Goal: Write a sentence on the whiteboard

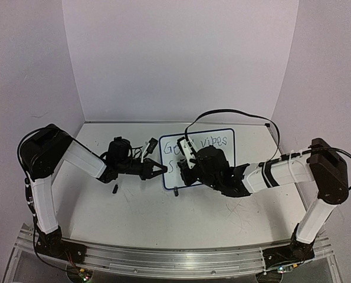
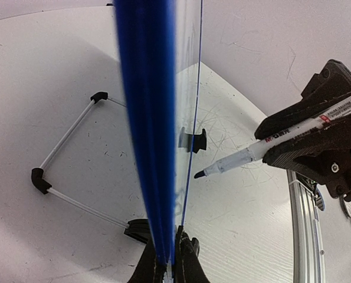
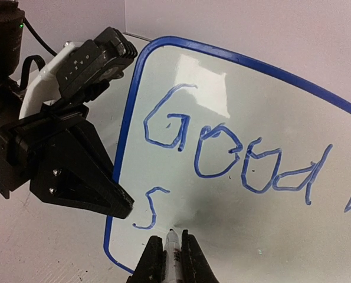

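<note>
The whiteboard [image 1: 213, 154] stands upright on the table, blue-framed, with a black foot [image 1: 176, 191] at its base. The sentence [image 3: 228, 156] reads "Good vibes" on the top line, with a lone "S" [image 3: 147, 207] below it. My left gripper [image 1: 163, 169] is shut on the board's left edge [image 2: 148, 118], its fingertips [image 2: 186, 247] clamping the frame. My right gripper [image 3: 172, 240] is shut on a marker [image 3: 173, 256], whose tip sits at the board face just right of the "S". In the left wrist view the marker [image 2: 240, 160] points at the board from the right.
A small black cap [image 1: 114, 189] lies on the table below the left arm. The board's wire stand [image 2: 63, 159] spreads out behind it. A black cable [image 1: 234, 113] loops over the board's top. White walls close the back and both sides.
</note>
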Controlling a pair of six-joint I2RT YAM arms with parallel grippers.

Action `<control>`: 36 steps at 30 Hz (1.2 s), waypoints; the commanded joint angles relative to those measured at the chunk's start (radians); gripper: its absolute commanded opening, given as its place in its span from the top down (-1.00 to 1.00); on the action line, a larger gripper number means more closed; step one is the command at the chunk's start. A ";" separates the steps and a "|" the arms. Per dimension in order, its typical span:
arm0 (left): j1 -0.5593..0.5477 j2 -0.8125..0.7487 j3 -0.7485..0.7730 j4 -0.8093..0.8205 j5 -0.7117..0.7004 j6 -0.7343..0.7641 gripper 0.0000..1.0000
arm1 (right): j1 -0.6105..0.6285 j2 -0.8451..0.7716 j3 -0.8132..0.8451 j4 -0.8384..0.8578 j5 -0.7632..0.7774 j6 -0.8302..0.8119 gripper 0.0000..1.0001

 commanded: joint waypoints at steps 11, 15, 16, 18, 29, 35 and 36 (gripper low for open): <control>0.009 -0.011 0.024 -0.078 -0.159 0.055 1.00 | -0.002 0.024 0.041 0.073 0.035 -0.010 1.00; 0.009 -0.012 0.024 -0.077 -0.160 0.055 1.00 | -0.003 0.026 0.043 0.079 0.043 -0.012 1.00; 0.009 -0.012 0.024 -0.077 -0.159 0.055 1.00 | -0.003 0.026 0.045 0.080 0.044 -0.014 1.00; 0.009 -0.011 0.024 -0.079 -0.160 0.055 1.00 | -0.002 0.025 0.051 0.082 0.046 -0.017 1.00; 0.008 -0.011 0.025 -0.080 -0.160 0.057 1.00 | -0.004 0.020 0.052 0.088 0.055 -0.017 1.00; 0.009 -0.011 0.027 -0.082 -0.161 0.058 1.00 | -0.004 0.022 0.058 0.089 0.055 -0.018 1.00; 0.009 -0.012 0.027 -0.082 -0.161 0.058 1.00 | -0.004 0.021 0.059 0.088 0.053 -0.018 1.00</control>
